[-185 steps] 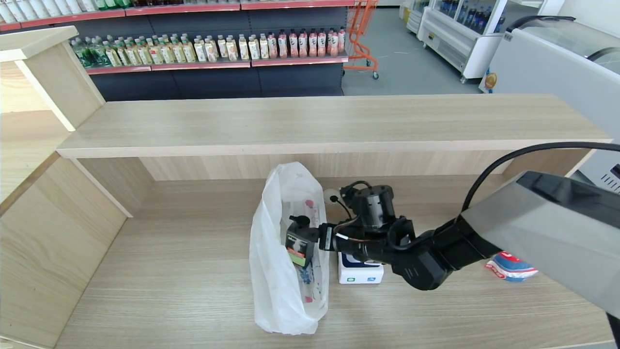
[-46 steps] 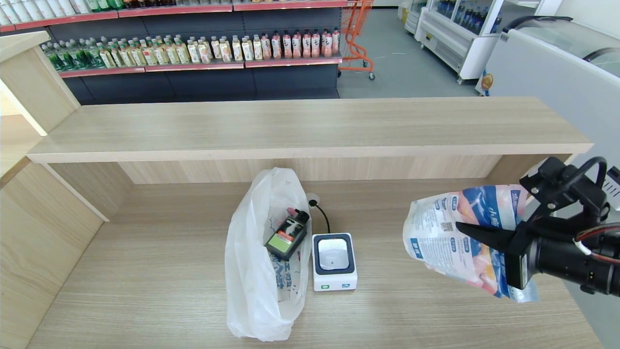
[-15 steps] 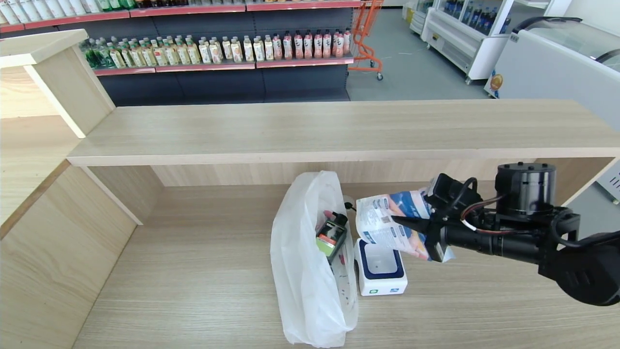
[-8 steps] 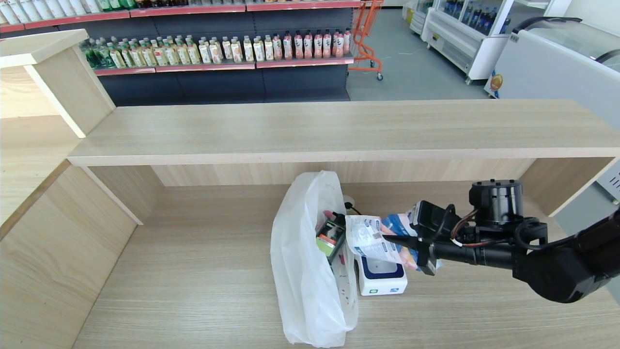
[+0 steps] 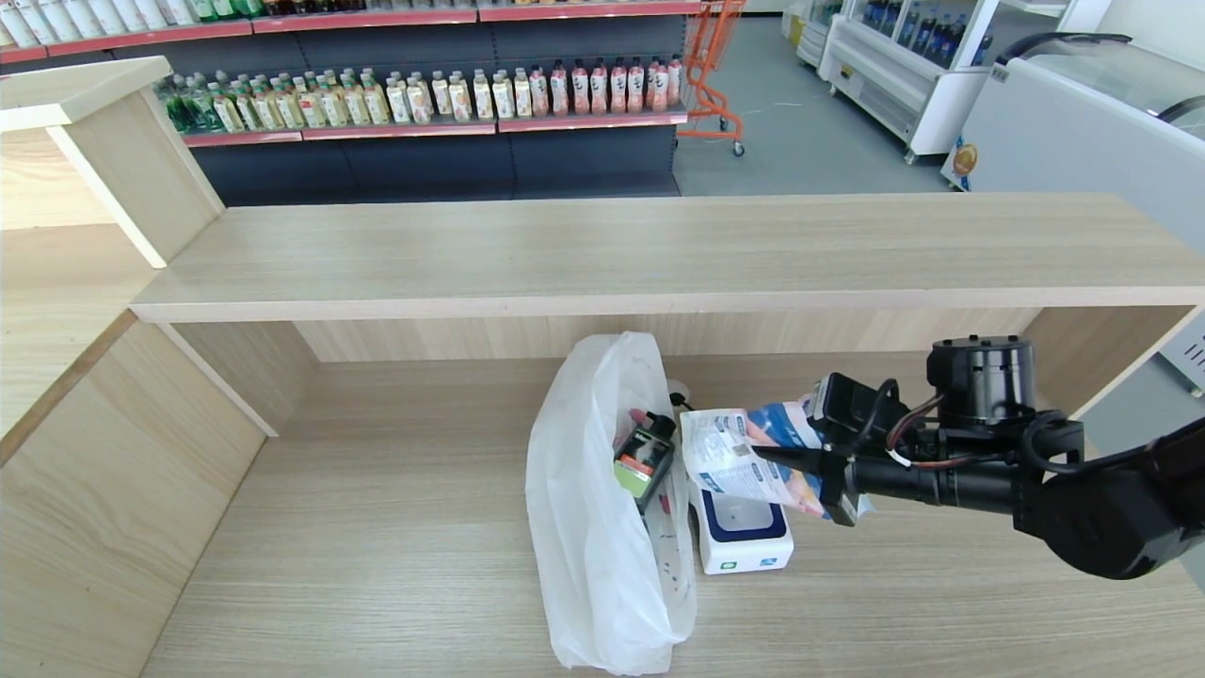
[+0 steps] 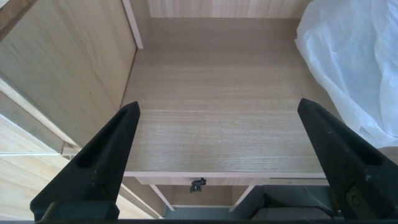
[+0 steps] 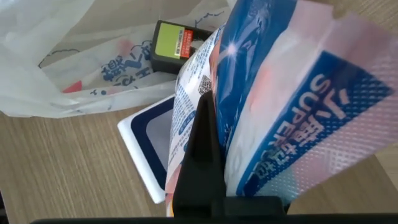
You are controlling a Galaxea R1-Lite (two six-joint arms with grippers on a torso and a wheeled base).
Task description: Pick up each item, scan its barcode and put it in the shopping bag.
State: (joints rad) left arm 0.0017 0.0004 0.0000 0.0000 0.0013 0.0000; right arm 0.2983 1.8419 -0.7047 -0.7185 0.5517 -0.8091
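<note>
The snack pouch (image 7: 292,124) carries the most print. Large white capital letters run along a blue band on its front. Its white back has blocks of fine print and a small square code, all too small to make out. The shopping bag (image 7: 118,68) bears blue characters and red marks on its thin plastic, crumpled and not legible. The small dark box (image 7: 177,46) inside it has a green label with a red strip. The scanner (image 5: 744,563) shows two small badges, green and blue, on its front edge. Labels on the shelf bottles (image 5: 424,94) are too small to read.
</note>
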